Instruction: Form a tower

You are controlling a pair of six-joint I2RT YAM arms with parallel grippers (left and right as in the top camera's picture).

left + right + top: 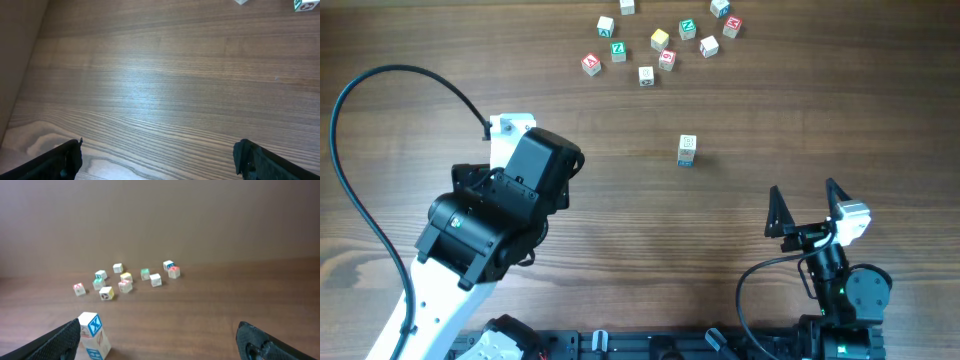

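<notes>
The tower (687,150) is a short stack of small wooden letter cubes standing alone mid-table, right of centre. In the right wrist view the tower (93,335) shows a pale top and a blue X on its upper cube, just inside my left fingertip (65,340). My right gripper (807,208) is open and empty, near the front edge, well short of the stack. In its own view the right gripper (160,340) has bare wood between the fingers. My left gripper (157,157) is open over bare table; from overhead the arm (500,210) hides it.
Several loose letter cubes (660,40) lie scattered at the far edge, behind the stack. The same loose cubes (125,282) show in the right wrist view before a brown wall. Two cubes (300,5) peek in at the top right of the left wrist view.
</notes>
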